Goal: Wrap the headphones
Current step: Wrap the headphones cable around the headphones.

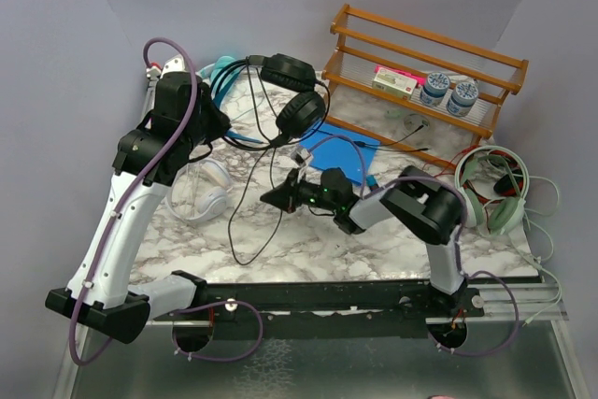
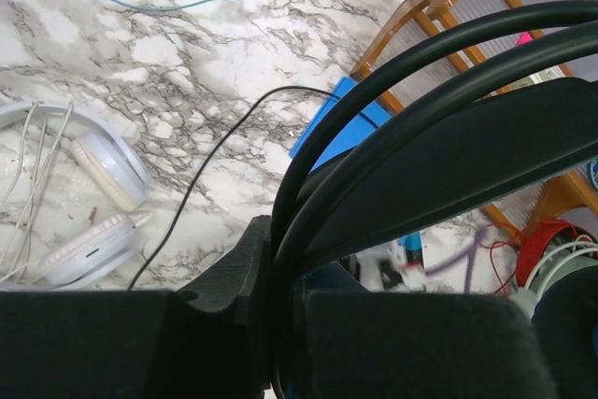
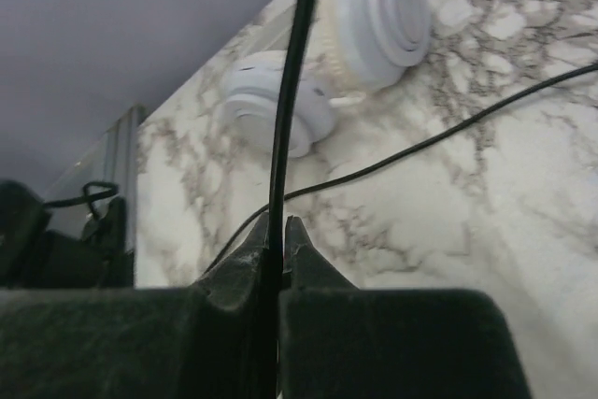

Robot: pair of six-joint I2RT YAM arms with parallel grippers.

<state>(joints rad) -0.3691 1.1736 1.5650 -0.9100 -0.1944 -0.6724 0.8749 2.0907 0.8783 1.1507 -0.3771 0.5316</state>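
Note:
The black headphones [image 1: 291, 92] hang above the back of the marble table, held by the headband [image 2: 439, 137]. My left gripper [image 1: 222, 124] is shut on that headband; it fills the left wrist view between my fingers [image 2: 234, 268]. Its thin black cable [image 1: 252, 221] loops down over the table. My right gripper [image 1: 268, 198] is shut on this cable [image 3: 290, 91], pinched at the fingertips [image 3: 299, 235]. The white headphones [image 1: 201, 190] lie flat on the table left of centre, also in the left wrist view [image 2: 89, 212] and the right wrist view [image 3: 280, 109]. A pale green headset [image 1: 491, 189] lies at the right edge.
A wooden rack [image 1: 425, 67] with two jars and a small box stands at the back right. A blue flat pad [image 1: 341, 151] lies in front of it. A teal object [image 1: 224, 67] shows at the back left, partly hidden, with a teal cable [image 2: 168, 2] on the table.

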